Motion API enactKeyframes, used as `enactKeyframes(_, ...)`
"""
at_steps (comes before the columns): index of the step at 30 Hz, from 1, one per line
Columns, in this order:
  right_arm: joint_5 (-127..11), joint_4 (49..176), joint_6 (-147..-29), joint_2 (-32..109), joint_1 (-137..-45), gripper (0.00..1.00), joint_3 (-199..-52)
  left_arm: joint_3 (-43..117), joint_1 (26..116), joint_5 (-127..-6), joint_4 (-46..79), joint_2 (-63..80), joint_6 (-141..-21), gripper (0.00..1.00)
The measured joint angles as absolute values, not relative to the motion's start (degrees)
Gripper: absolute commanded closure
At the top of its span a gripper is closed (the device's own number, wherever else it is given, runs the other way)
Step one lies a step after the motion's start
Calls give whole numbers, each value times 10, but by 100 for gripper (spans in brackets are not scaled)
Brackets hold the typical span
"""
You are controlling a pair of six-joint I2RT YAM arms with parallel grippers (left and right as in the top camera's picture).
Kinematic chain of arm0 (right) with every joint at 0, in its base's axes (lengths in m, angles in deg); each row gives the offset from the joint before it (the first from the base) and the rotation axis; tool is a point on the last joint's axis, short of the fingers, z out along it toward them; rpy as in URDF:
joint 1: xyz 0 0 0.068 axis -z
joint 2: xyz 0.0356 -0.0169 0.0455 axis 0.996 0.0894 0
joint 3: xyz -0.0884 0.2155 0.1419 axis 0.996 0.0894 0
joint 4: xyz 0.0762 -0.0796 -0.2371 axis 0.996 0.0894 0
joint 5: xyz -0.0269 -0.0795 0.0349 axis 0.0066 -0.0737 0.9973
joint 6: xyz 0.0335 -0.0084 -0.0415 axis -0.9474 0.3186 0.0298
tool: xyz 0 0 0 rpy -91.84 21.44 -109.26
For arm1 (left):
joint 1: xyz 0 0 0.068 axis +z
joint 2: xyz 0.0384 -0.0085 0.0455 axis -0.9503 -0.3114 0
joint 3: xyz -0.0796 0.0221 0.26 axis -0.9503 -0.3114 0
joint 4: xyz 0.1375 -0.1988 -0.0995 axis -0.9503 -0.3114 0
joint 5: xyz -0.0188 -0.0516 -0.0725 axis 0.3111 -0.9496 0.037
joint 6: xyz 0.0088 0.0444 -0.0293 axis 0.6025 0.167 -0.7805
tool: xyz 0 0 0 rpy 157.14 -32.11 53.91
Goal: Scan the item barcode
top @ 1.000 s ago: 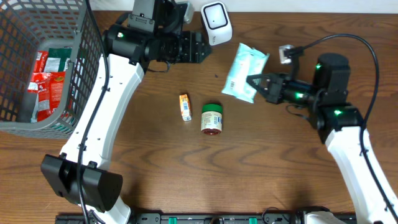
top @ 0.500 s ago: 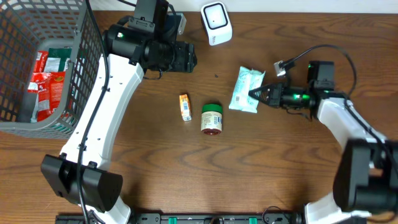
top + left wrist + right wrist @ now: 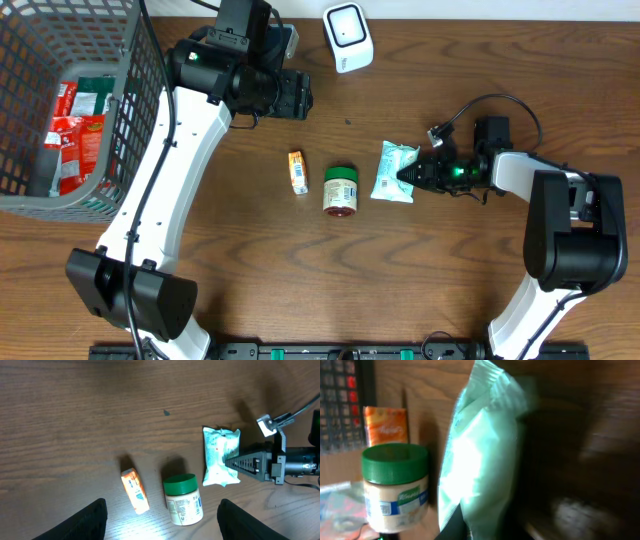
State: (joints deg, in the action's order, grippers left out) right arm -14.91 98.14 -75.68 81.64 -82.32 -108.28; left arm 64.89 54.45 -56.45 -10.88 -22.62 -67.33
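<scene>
Green packet [image 3: 394, 171] lies on the bench [image 3: 420, 280] right of the jar [image 3: 340, 191], right pincer [image 3: 405, 173] at its edge, grip not clear; left pincer [image 3: 164, 510] released. Likely put-down; next item needs the far scanner [image 3: 347, 36].

**Basket, Jar and Box on a Wooden Table**

A brown wooden table [image 3: 400, 280] carries everything. At its far left corner sits a grey mesh basket [image 3: 125, 120], with red packets [image 3: 70, 130] piled inside and a green-and-white packet [image 3: 95, 88] behind them. Near the middle of the table stands a jar [image 3: 340, 192] upright, with a green lid, a pale label and cream contents. Just beside it, not touching, lies a small orange box [image 3: 298, 172], flat on the wood. A dark speck [image 3: 348, 123] marks the table beyond the jar.
</scene>
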Motion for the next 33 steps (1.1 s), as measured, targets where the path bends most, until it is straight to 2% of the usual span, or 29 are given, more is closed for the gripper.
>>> enactKeyframes(2,-152,983,-751,812,-824,45,-1087,649,545,-564,-109,-226,-673,28)
enactKeyframes(4,-155,990,-747,809,-825,39,-1097,649,545,-564,-109,-226,-673,29)
enactKeyframes(7,-177,1034,-746,809,-825,36,-1129,649,545,-563,-109,-226,-673,29)
enactKeyframes(10,-227,1113,-746,809,-825,38,-1175,649,545,-563,-109,-226,-673,28)
enactKeyframes(14,-303,1208,-748,808,-827,55,-1253,649,545,-563,-110,-226,-673,29)
enactKeyframes(17,-347,1247,-747,802,-842,63,-1286,649,545,-563,-110,-226,-673,29)
enactKeyframes(24,-420,1304,-745,799,-921,64,-1288,649,545,-563,-116,-226,-673,29)
enactKeyframes(30,-512,1311,-745,799,-976,87,-1287,649,545,-563,-119,-226,-673,29)
enactKeyframes(33,-553,1298,-745,799,-998,88,-1282,649,545,-563,-120,-226,-673,29)
